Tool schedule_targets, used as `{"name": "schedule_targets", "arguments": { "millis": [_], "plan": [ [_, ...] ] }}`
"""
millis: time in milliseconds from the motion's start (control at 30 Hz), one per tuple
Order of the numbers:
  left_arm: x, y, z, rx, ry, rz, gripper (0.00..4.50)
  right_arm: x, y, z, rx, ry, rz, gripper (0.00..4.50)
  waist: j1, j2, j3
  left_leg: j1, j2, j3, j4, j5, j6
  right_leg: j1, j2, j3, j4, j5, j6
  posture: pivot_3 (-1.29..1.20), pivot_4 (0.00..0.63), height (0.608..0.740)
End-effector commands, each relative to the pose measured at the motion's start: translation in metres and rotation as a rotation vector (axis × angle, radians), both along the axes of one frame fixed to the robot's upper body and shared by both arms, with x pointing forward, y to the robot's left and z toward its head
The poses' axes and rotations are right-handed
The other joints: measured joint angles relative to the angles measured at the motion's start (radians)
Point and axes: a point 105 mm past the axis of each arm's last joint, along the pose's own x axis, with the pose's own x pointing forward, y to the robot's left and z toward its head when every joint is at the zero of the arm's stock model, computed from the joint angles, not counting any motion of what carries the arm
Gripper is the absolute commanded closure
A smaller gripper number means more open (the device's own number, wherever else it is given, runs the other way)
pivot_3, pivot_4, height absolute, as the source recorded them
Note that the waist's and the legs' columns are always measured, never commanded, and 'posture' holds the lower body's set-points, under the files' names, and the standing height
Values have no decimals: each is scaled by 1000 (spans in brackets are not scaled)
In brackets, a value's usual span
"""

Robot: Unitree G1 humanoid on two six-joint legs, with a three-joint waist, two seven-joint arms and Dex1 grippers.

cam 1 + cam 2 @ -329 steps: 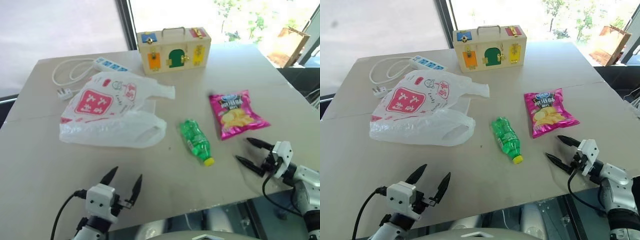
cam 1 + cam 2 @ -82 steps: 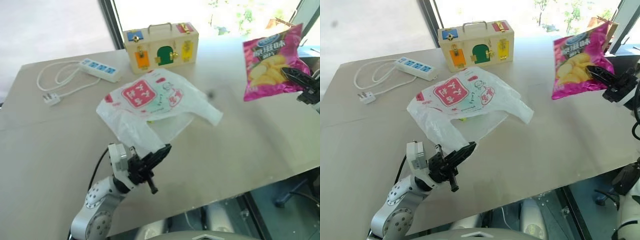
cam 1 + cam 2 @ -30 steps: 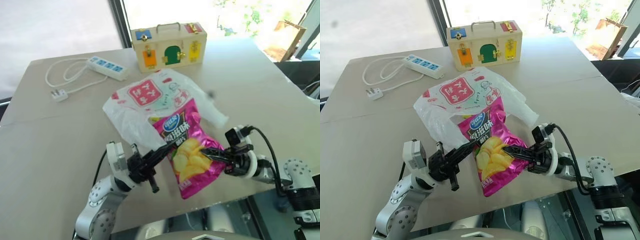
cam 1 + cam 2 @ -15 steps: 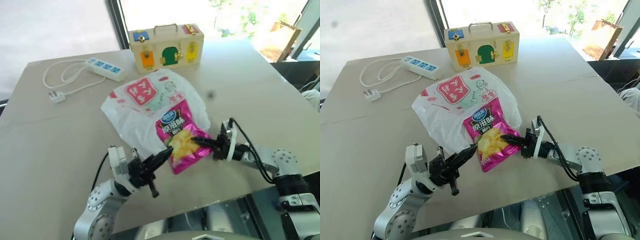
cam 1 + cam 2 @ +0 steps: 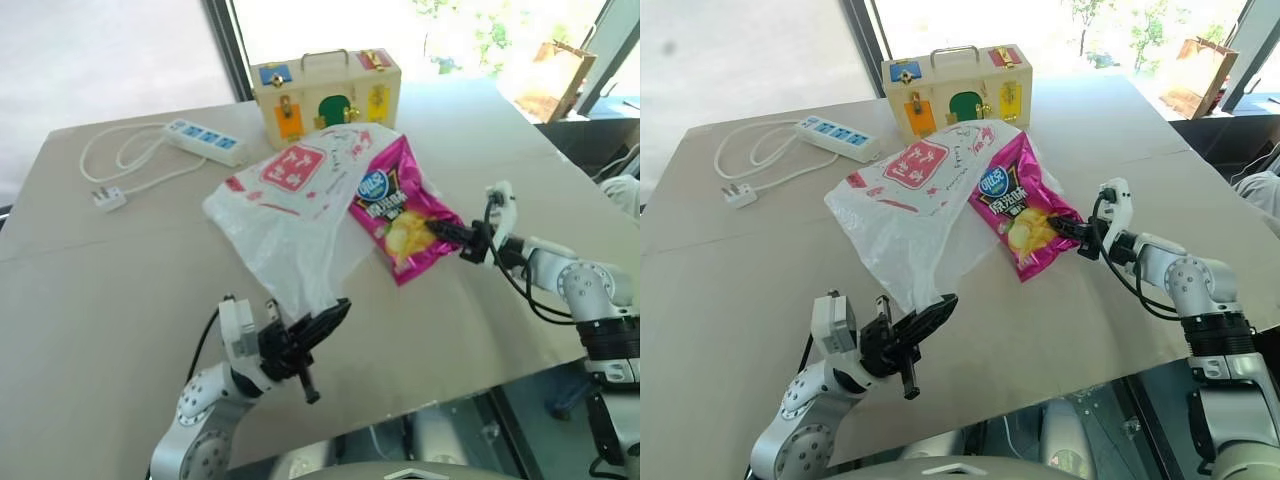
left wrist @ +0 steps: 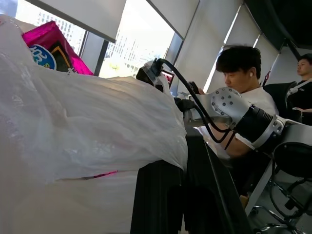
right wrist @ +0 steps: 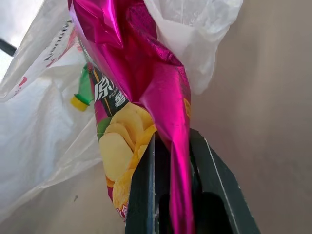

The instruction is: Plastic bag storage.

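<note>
Head views: the plastic bag lies mid-worktop, drawn down to the left gripper at 6 o'clock, fingers clamped on its edge. At 3 o'clock the right gripper has its fingers pinched on the chip packet.

Left wrist view: bag film drapes over the closed fingers.

Right wrist view: packet foil sits between the fingers; a green bottle shows through the bag.

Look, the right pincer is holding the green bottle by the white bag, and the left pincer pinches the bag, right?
Not the bottle. The right pincer holds the pink chip packet; the right wrist view shows the packet between its fingers. The green bottle lies inside the bag. The left pincer does pinch the bag.
</note>
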Motion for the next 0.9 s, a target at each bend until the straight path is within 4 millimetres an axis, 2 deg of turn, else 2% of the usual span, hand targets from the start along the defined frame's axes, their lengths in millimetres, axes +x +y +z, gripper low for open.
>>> {"name": "schedule_targets", "arguments": {
  "millis": [33, 200, 233, 300, 367, 467, 667, 800, 900],
  "plan": [
    [-1, -1, 1, -4, -26, -8, 4500, -18, 10, 19, 109, 12, 118, 2917, 1, 0, 0, 0, 0, 0, 0, 0, 0, 0, 0, 0, 0, 0, 0, 0, 150, 740],
    [1, 1, 0, -8, -27, -6, 4500, -32, 6, 15, 162, 73, 141, 369, 4, 0, 0, -1, 0, 0, -1, 0, 0, 0, -1, 0, -2, 0, 0, 0, 150, 740],
    [1, 0, 0, -10, -27, -7, 4500, -35, 4, 12, 175, 89, 137, 75, 5, 0, 0, -1, 0, 0, -1, 0, 0, 0, -1, 0, -2, 0, 0, 0, 150, 740],
    [2, 0, 0, -12, -27, -10, 4500, -43, 5, 4, 152, 102, 134, 75, 9, 0, 0, -1, 0, -1, -2, 0, 0, 0, -1, -1, -3, 0, 0, 0, 150, 740],
    [2, 0, 0, -13, -25, -13, 4500, -51, 14, -9, 77, 87, 133, 75, 8, 1, 0, -1, 0, -1, -2, 0, 0, 0, -1, -1, -3, 0, 0, 0, 150, 740],
    [3, -1, 0, -14, -24, -19, 4500, -42, 25, -26, 11, 58, 15, 75, -1, 1, 0, 0, 0, 0, -4, 0, 0, 0, 0, 0, -3, 0, 0, 0, 150, 740],
    [2, -1, 0, -12, -23, -26, 4500, -29, 53, -22, 67, 32, -37, 75, 0, 1, 1, 2, 0, 1, -4, 0, 0, -1, 0, 3, 0, 0, 0, 0, 150, 740],
    [1, 0, -1, -8, -24, -27, 4500, -16, 54, -21, 125, 64, -121, 75, 0, 1, 1, 2, 0, 1, -4, 0, 0, -1, 1, 2, -1, 0, 0, 0, 150, 740],
    [2, 0, 0, -8, -26, -23, 4500, -17, 52, -24, 106, 65, -130, 917, 1, 2, 1, 2, 0, 0, -5, 0, 0, -1, 0, 2, -1, 0, 0, 0, 150, 740]
  ]
}}
